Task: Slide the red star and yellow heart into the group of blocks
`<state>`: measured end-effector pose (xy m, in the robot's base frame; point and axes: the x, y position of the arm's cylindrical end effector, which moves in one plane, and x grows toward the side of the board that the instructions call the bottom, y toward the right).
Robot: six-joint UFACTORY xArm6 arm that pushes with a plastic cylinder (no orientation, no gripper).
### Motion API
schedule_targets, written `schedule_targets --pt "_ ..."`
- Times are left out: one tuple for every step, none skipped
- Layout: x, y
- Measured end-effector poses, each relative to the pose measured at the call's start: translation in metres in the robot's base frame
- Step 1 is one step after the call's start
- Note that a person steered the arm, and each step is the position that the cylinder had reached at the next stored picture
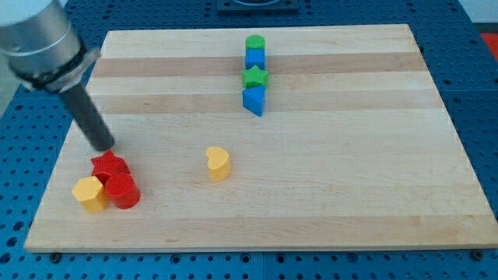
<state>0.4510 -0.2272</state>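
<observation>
The red star point(108, 166) lies at the board's lower left, touching a red cylinder point(122, 190) and a yellow block point(90, 193). The yellow heart point(218, 163) stands alone near the board's middle. A column of blocks sits near the view's top centre: a green cylinder point(255, 43), a blue cube point(255, 57), a green star point(254, 77) and a blue triangular block point(254, 99). My tip point(103, 145) is just above the red star, at its top left edge, close to touching it.
The wooden board point(350, 155) lies on a blue perforated table. The arm's grey body point(39, 43) fills the view's top left corner.
</observation>
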Motion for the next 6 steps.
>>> schedule_targets --pt "-0.026 0.048" --pt "-0.025 0.112" --pt "-0.025 0.133" --pt "-0.017 0.168" --pt "-0.007 0.193" --pt "0.012 0.204"
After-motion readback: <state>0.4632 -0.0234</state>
